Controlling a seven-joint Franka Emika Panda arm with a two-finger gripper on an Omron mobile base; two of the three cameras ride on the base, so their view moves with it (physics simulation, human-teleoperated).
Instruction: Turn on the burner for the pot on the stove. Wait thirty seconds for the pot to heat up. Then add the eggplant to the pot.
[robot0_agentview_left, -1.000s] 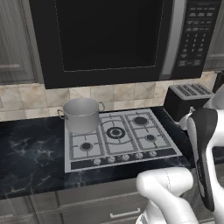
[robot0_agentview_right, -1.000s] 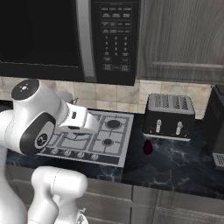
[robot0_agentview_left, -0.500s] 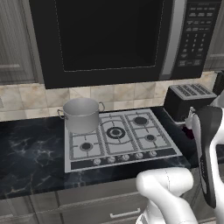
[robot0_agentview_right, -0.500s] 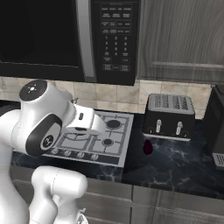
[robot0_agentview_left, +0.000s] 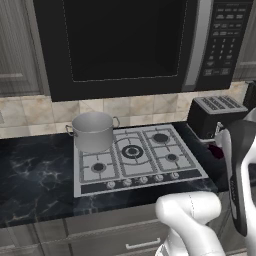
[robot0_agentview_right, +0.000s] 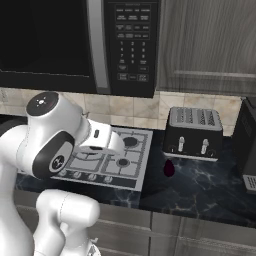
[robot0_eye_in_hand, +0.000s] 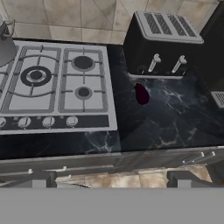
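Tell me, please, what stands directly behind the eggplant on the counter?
Behind the eggplant stands the black toaster, its two levers facing forward. Behind the toaster is the tiled wall. The eggplant hides no part of the toaster's lower front.

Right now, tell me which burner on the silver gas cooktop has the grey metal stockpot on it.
The rear-left burner: the grey metal stockpot sits on it, on the silver gas cooktop. The other four burners are bare.

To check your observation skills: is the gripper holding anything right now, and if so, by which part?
Nothing is held. The eggplant lies on the counter in front of the toaster, away from the open gripper.
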